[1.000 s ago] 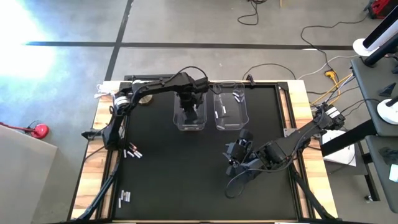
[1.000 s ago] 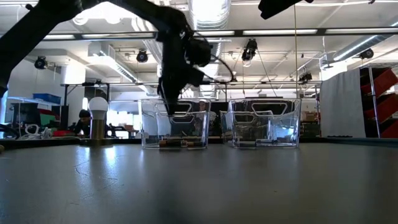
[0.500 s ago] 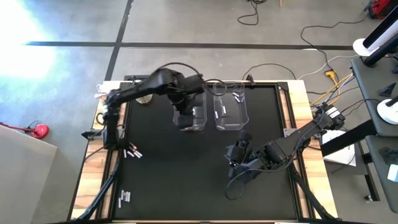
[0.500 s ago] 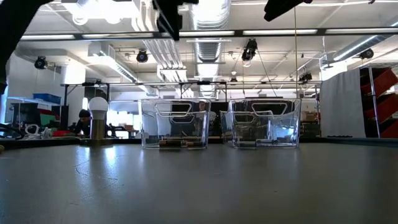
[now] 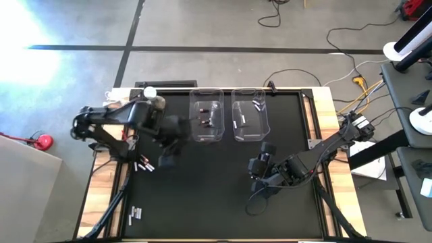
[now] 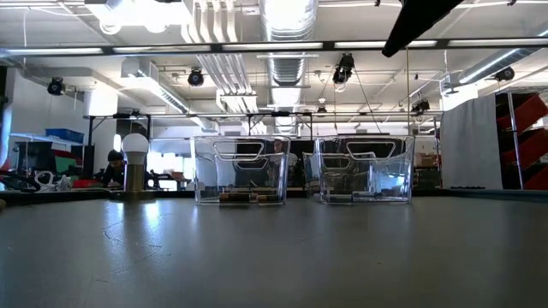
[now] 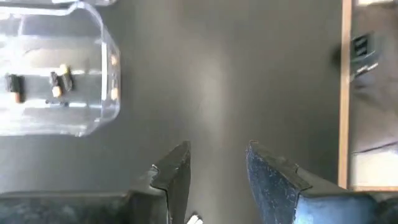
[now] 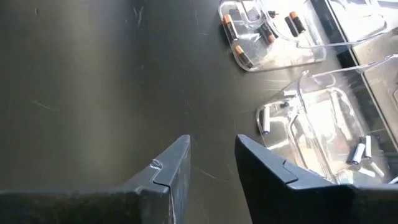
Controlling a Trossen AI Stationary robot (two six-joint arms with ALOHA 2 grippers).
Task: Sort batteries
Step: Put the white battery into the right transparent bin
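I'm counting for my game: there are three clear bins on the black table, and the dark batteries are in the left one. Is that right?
Not quite: there are two clear bins, not three. The high view shows the left bin beside the right bin. The dark batteries are indeed in the left one.

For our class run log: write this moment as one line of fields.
left gripper: fingers open, empty, above mat | right gripper: open, empty | dark batteries: left bin | loose batteries: mat
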